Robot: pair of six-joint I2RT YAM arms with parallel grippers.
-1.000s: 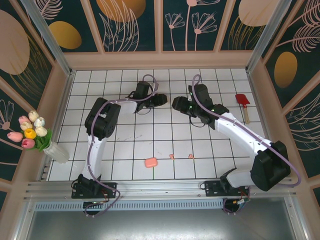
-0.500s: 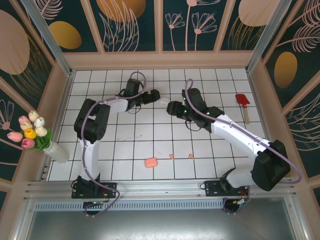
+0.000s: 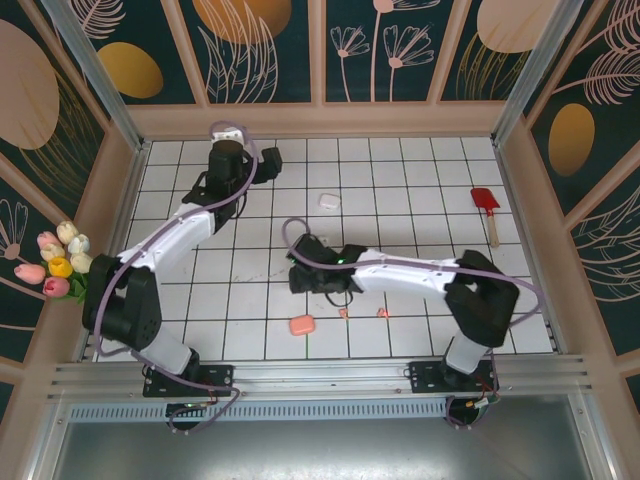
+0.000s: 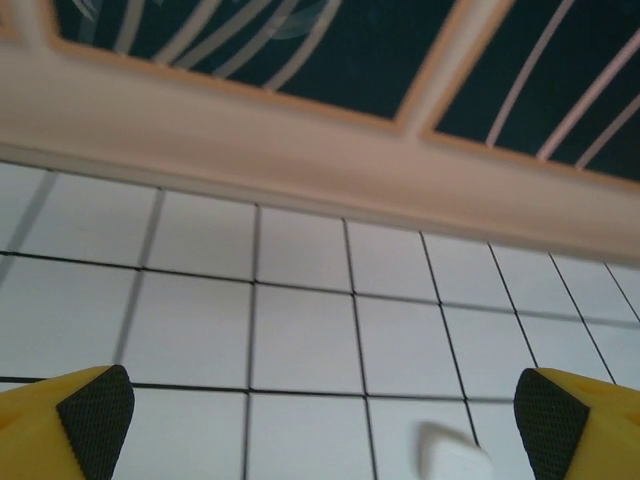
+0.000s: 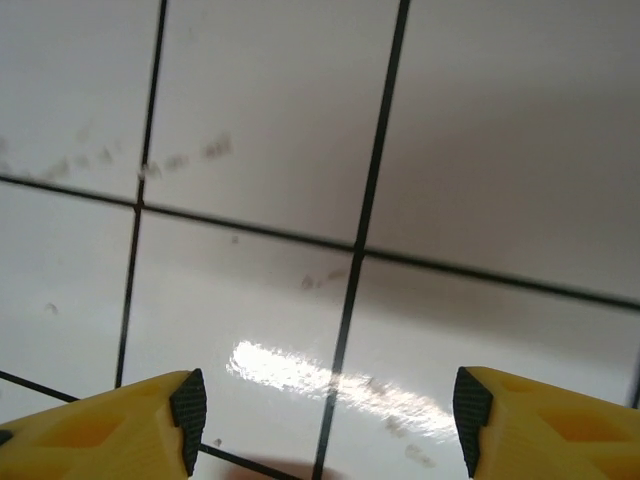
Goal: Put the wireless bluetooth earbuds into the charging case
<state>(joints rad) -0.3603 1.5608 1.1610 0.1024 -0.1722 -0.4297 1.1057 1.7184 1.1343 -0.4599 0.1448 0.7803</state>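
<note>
Earbuds (image 3: 343, 313) tiny, light, smooth, probably slippery; pinch across body. Left gripper (image 4: 320, 412) wide open, empty; right gripper (image 5: 326, 405) open, empty.

The white left arm (image 3: 170, 240) bends at its elbow beside the base, then reaches far forward and slightly right. At its end the left gripper (image 4: 320, 410) has its yellow jaws spread fully, the black pads (image 4: 95, 410) well apart, nothing between them. The white right arm (image 3: 410, 275) folds at the elbow and stretches leftward. Its right gripper (image 5: 325, 410) is tilted downward, jaws wide apart and empty.
</note>
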